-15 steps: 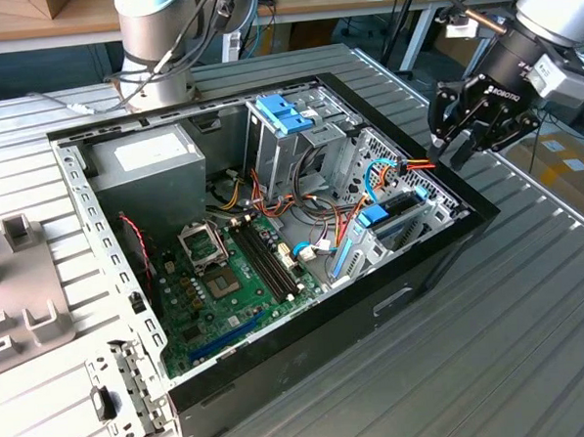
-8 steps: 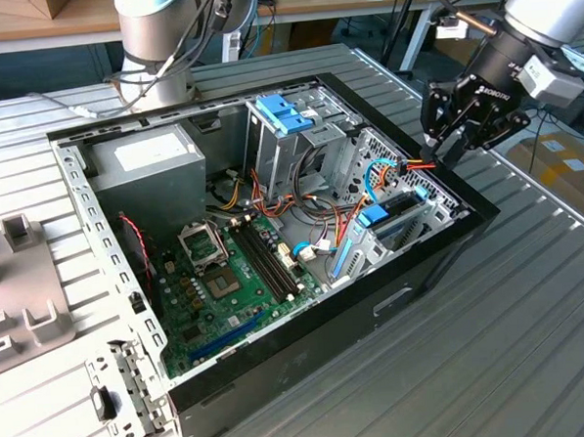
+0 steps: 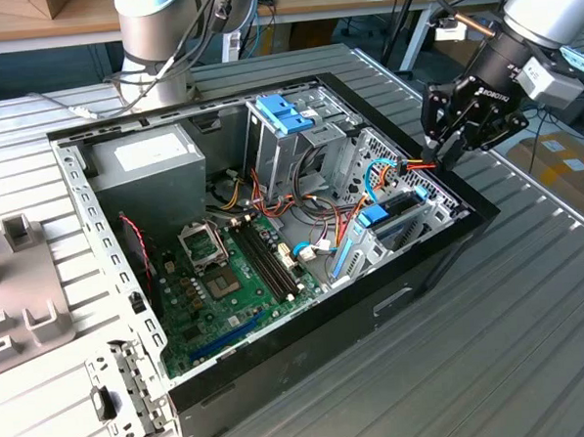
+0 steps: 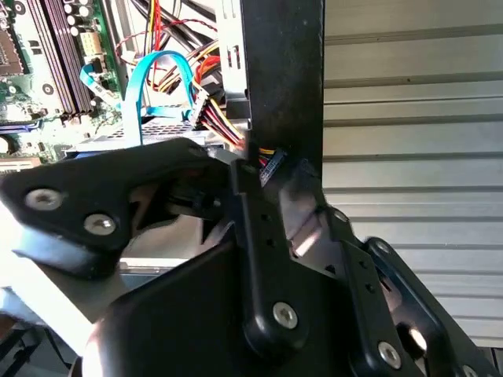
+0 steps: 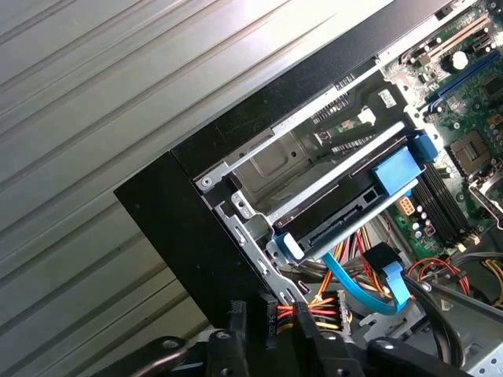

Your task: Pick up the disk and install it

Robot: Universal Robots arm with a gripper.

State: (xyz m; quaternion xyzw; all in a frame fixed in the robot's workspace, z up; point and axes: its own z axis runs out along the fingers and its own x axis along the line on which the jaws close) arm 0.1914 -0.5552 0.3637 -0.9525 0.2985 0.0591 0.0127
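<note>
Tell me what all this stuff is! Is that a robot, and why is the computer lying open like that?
Yes, it is a robot arm, a machine that moves a bit like your own arm. At its end sits a black gripper, which is its hand. One picture comes from a camera standing off to the side. The other two come from little cameras riding near the robot's wrist, so they look down past the hand.

On the ribbed metal table lies a computer case with its side taken off, so you can see the green circuit board and coloured wires inside. The robot's job involves the disk, a dark flat box in a light-blue frame. In the first wrist view it sits in a metal slot at the corner of the case. The gripper hovers over that corner.
</note>
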